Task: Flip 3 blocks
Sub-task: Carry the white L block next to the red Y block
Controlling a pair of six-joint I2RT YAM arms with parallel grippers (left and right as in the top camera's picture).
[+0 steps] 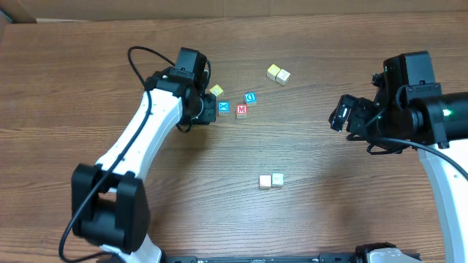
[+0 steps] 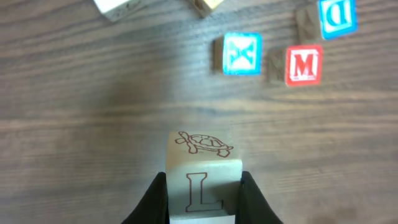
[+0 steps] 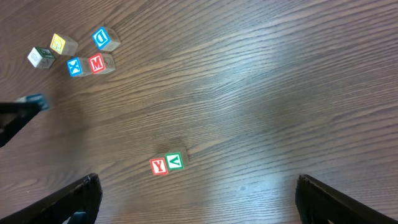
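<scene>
Seen from overhead, the left gripper (image 1: 202, 109) sits at the left end of the upper cluster. Its own wrist covers whatever it has, so the grasp cannot be read there. The left wrist view supplies it: both dark fingers (image 2: 152, 200) are clenched on the side faces of a pale turtle-and-L block (image 2: 203, 163). The block has a turtle outline on its upper face and a brown L on the face toward the camera. Its lower edge is cut off by the frame, but the block hangs above the table.

Two cubes are cropped at that view's top edge, a pale block (image 2: 118, 6) and a yellow block (image 2: 205, 5). The right wrist view shows both whole. The pale one carries a green mark too small to read, and overhead the arm hides it.

Next come the blue X cube (image 1: 224, 108), red M cube (image 1: 241, 111) and blue D cube (image 1: 249, 97), which appear in all three views. Only the overhead shows the pair of pale cubes (image 1: 278, 74), touching, farther up and to the right.

Nearer the front edge, two touching blocks look washed out from overhead. The right wrist view reads them as the red Y block (image 3: 158, 166) and the green V block (image 3: 175, 161), with Y on the left.

A dark shape (image 3: 18, 115) with a blue tip is cut off at that view's left edge and cannot be identified.

At the far right, the right gripper (image 1: 338, 115) is released, jaws spread wide, well apart from every block.
</scene>
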